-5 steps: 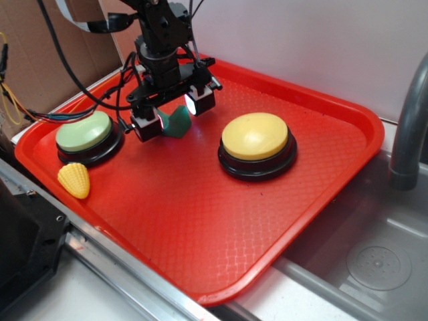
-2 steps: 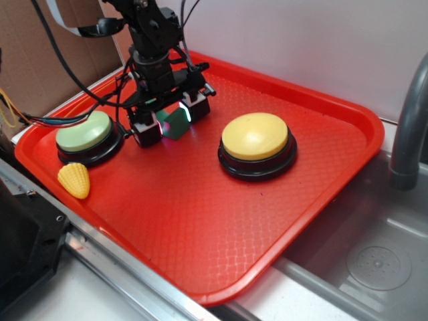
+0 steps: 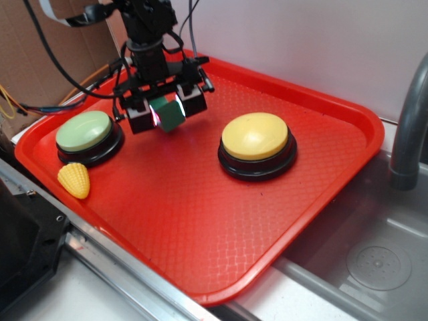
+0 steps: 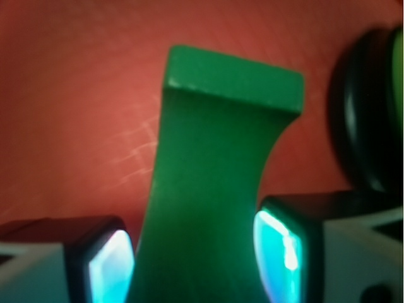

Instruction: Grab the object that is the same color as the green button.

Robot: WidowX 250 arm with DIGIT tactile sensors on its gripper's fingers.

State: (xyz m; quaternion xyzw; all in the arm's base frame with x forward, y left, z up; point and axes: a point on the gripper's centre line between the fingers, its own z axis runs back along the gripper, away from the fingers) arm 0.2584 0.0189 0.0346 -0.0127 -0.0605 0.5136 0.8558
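Gripper (image 3: 165, 114) clamped on the green block (image 3: 170, 114).
The green button (image 3: 84, 130) sits just beside it, lower down.

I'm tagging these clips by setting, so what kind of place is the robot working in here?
Probably a lab bench mocked up as a toy kitchen sink: a grey faucet over a metal basin, a red tray beside it, with cardboard and loose cables behind.

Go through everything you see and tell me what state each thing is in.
Hand: shut on the green block.
Green block: held between the fingers.
Green button: on the tray, untouched.
Yellow button: on the tray, untouched.
Toy corn: lying on the tray.
Red tray: flat beside the sink.
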